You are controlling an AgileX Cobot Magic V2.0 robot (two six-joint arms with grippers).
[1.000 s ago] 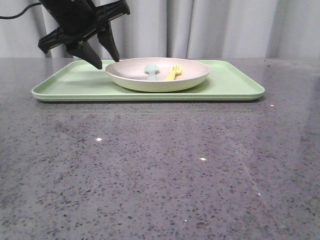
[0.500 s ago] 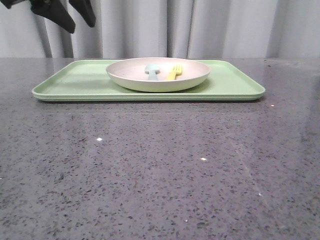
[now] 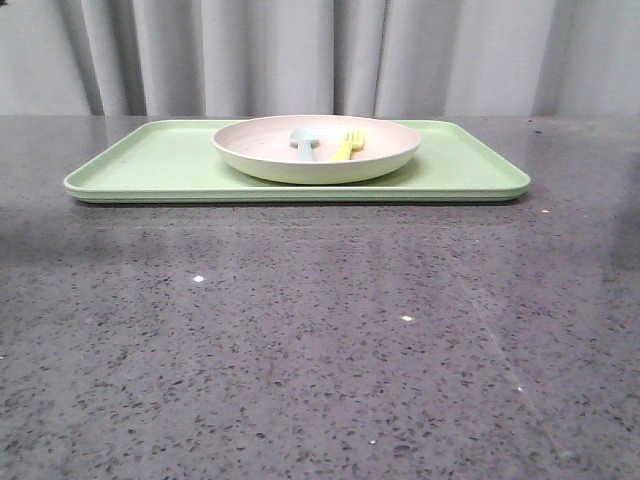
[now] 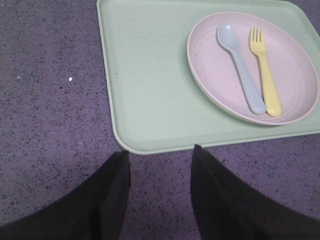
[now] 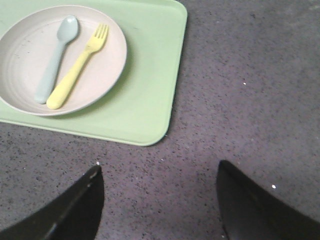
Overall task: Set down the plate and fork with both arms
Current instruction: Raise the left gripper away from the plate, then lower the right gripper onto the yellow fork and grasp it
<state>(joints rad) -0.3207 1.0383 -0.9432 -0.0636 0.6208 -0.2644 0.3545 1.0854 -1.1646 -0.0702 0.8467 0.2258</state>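
The cream plate rests on the light-green tray in the front view, with the yellow fork lying in it beside a pale blue spoon. Neither arm shows in the front view. In the left wrist view the plate, fork and spoon lie well beyond my open left gripper, which hangs above bare table off the tray's corner. My right gripper is open too, wide, above the table off the tray's other end, with plate and fork in sight.
The tray has a broad bare stretch beside the plate. Grey speckled tabletop spreads in front of the tray. Pale curtains hang behind the table's far edge.
The left arm, which hung by the plate's left rim a second ago, has risen up and left, out of the front view. Plate, fork and spoon have not moved.
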